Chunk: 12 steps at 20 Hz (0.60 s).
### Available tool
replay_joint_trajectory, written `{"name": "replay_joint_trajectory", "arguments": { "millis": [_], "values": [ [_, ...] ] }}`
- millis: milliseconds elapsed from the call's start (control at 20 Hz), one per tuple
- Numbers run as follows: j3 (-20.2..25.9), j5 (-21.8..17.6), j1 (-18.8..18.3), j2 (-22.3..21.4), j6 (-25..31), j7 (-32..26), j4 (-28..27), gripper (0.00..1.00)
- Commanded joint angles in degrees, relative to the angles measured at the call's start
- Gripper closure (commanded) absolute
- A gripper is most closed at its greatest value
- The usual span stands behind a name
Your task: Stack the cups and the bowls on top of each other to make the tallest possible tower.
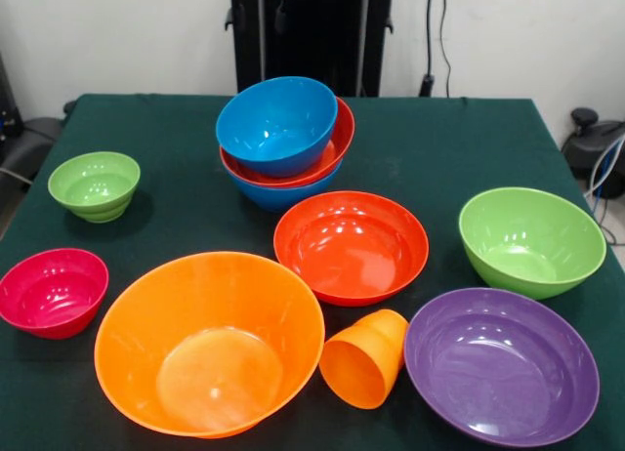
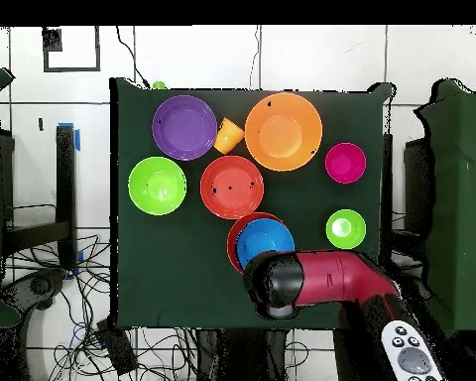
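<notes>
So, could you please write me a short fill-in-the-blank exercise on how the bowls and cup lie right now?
1. The pile has a ____ bowl on top.
2. The cup lies on its ____.
3. The cup lies between the orange bowl and the ____ bowl.
4. The magenta bowl holds ____.

Missing words: blue; side; purple; nothing

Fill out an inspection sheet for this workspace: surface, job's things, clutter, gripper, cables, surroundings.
Surface: green cloth table.
Job's things: tower of three nested bowls, blue on red-orange on blue, top one tilted. Loose: red-orange bowl, large orange bowl, purple bowl, large green bowl, small green bowl, magenta bowl; orange cup on its side.
Clutter: nothing seen.
Gripper: open; arm by the tower.
Cables: tangled on floor.
Surroundings: white wall.
</notes>
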Motion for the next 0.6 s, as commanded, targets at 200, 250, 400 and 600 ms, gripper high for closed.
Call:
{"name": "replay_joint_trajectory", "arguments": {
  "millis": [200, 250, 400, 600],
  "values": [
    [8.12, -0.63, -0.12, 1.34, 2.32, -10.84, 4.11, 1.00],
    [8.55, -0.49, -0.56, 1.32, 1.84, -11.28, 4.49, 1.00],
    [9.71, 0.08, -1.63, 1.18, 0.21, -11.55, 5.40, 1.00],
    [9.98, -0.61, -2.81, 0.76, -5.71, -7.78, 6.85, 1.00]
  ]
}}
